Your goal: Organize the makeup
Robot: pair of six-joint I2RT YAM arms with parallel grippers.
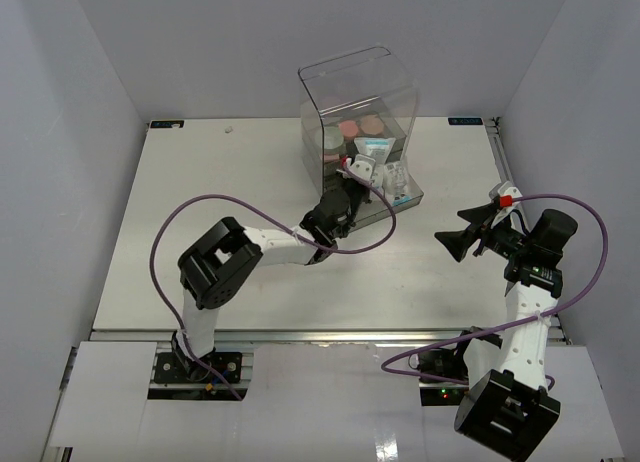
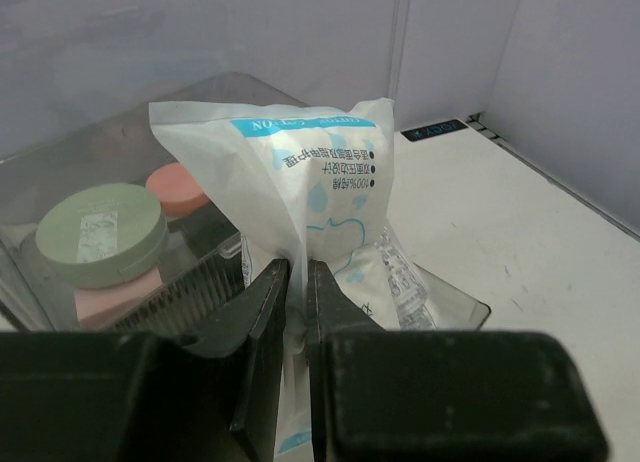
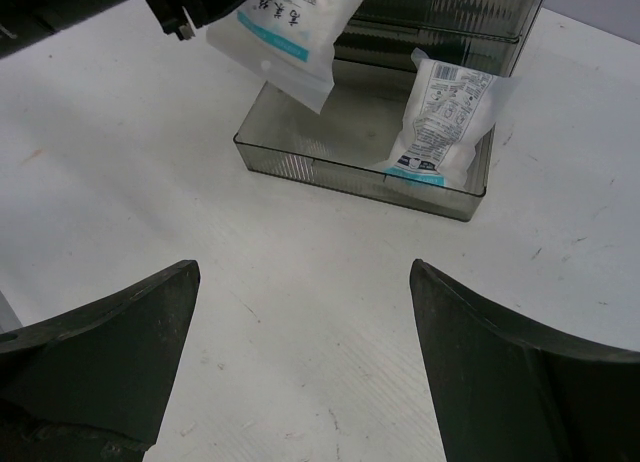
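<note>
The task was judged nearly finished: a round green compact [image 2: 100,232] and a round coral compact [image 2: 175,187] were stowed in the tall clear plastic box [image 1: 355,92], and one white printed sachet [image 3: 440,122] lay in its pulled-out smoked drawer [image 3: 300,162]. A second white sachet [image 2: 320,182] was clamped in the left end effector [image 2: 298,272] just above that drawer, its long axis steeply tilted and its free end pointing down into it. The right end effector [image 3: 303,272] was held wide apart, empty, over the bench [image 3: 120,182].
</note>
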